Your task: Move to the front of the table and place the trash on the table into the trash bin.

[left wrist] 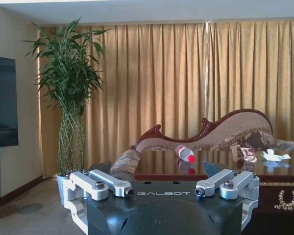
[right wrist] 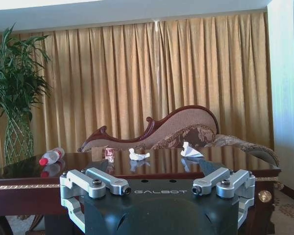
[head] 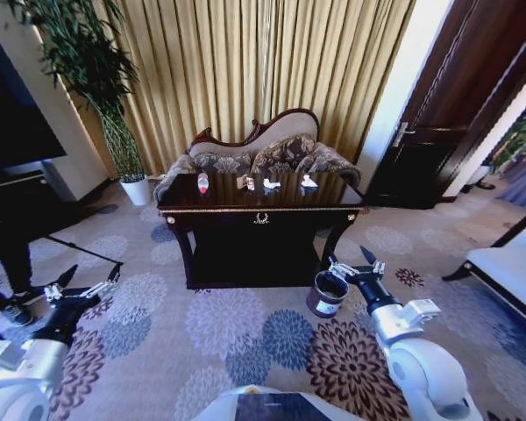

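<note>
The dark glossy table (head: 261,210) stands straight ahead across the carpet. On its top lies the trash: a clear bottle with a red cap (head: 202,182), a small carton (head: 247,182) and two crumpled white paper scraps (head: 271,184) (head: 309,181). The trash bin (head: 328,294) stands on the floor by the table's front right leg. My right gripper (head: 355,261) is open and empty at about table height, well higher than the bin's rim. Low on the left, well short of the table, my left gripper (head: 89,281) is open and empty. The wrist views show the bottle (left wrist: 185,153) (right wrist: 51,156) lying on its side.
A carved sofa (head: 263,149) stands behind the table against gold curtains. A tall plant in a white pot (head: 138,189) and a dark TV (head: 17,114) are at the left, a dark door (head: 447,132) and pale furniture (head: 508,272) at the right. Patterned carpet (head: 245,333) lies between me and the table.
</note>
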